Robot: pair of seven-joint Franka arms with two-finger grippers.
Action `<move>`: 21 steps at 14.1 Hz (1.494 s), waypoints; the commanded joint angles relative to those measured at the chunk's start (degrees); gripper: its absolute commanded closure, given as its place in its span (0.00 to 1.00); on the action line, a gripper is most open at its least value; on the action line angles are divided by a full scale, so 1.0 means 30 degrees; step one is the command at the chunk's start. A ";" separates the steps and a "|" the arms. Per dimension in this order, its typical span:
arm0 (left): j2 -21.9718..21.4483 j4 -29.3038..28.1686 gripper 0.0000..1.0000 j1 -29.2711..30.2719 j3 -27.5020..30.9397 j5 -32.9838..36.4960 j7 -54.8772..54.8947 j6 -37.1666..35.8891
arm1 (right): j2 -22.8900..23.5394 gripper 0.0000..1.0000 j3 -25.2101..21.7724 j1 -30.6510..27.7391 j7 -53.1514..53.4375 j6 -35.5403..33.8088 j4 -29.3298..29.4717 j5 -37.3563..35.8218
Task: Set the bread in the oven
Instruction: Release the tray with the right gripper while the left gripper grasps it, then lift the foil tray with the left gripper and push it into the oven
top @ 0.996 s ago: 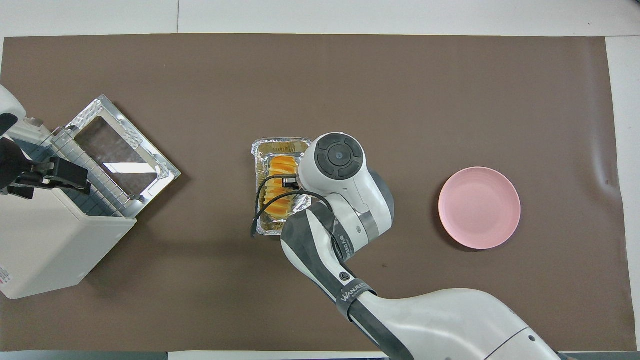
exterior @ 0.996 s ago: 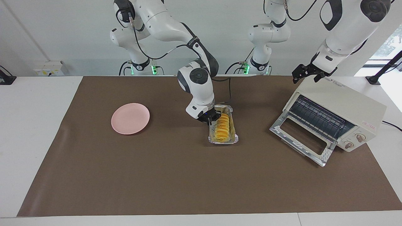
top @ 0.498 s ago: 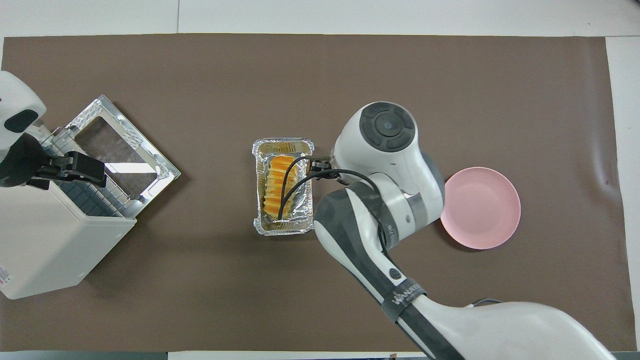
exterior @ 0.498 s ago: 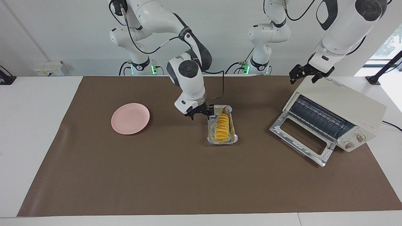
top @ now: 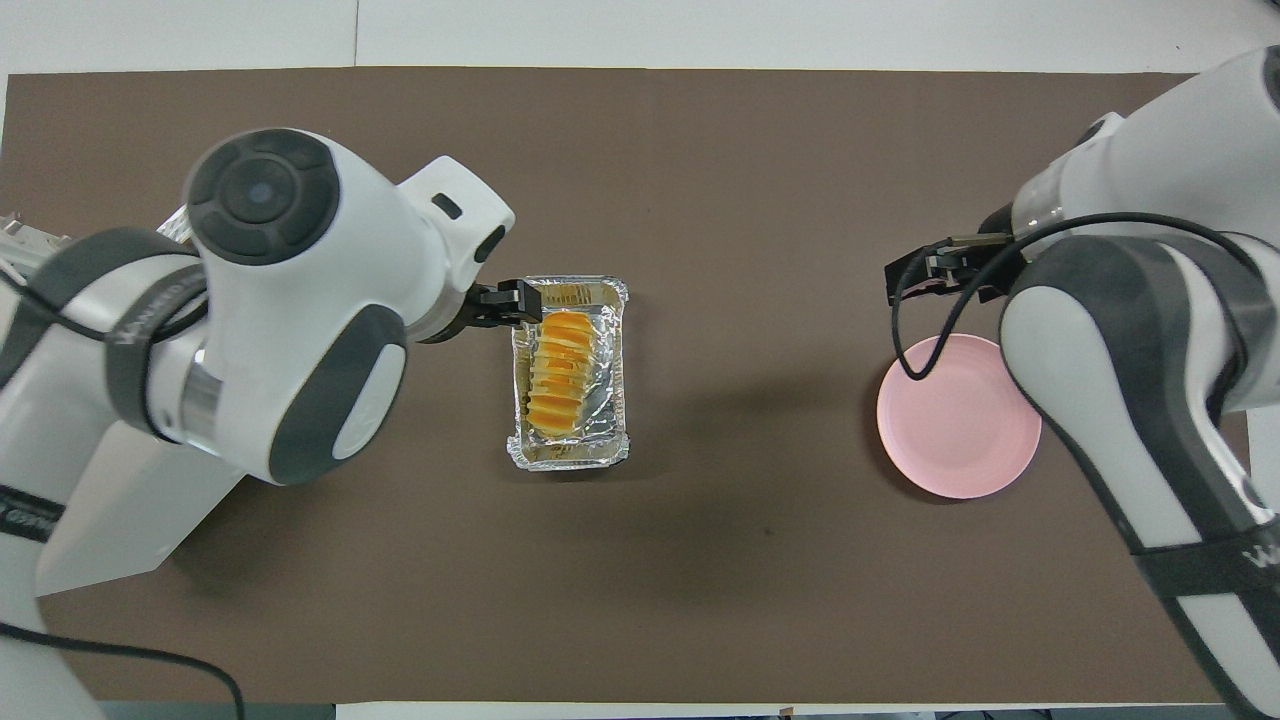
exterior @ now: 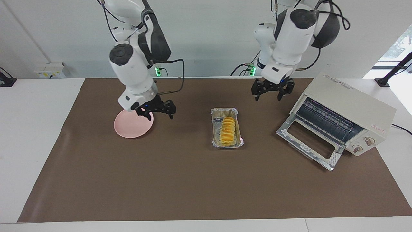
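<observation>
Bread (exterior: 228, 130) sits in its foil tray (exterior: 239, 140), beside the open oven (exterior: 349, 112). Looks soft, light; take its long sides gently. Left tool (exterior: 272, 90) and right tool (exterior: 156, 109) hover spread, empty.

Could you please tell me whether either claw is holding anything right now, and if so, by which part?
Nothing is held. The left claw and right claw are both open and empty; the bread lies in its foil tray.

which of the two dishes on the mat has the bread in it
The crinkled silver foil tray at the middle of the mat holds the bread. The round pink plate, toward the right arm's end of the table, has nothing on it.
</observation>
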 commanded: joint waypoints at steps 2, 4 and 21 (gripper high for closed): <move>0.2273 0.0307 0.00 -0.1359 0.0294 -0.0805 -0.0553 0.3103 | -0.2081 0.00 0.0279 -0.1662 -0.2934 -0.2236 -0.0420 -0.1720; 0.2888 0.0335 0.00 -0.2123 0.0323 -0.0837 -0.1221 0.4101 | -0.3020 0.00 0.0279 -0.2104 -0.4018 -0.3293 -0.0420 -0.2336; 0.4415 -0.1891 1.00 -0.3942 0.0294 -0.0808 -0.2194 0.5689 | -0.3669 0.00 0.1685 -0.4917 -0.5107 -0.6989 0.1982 -0.3569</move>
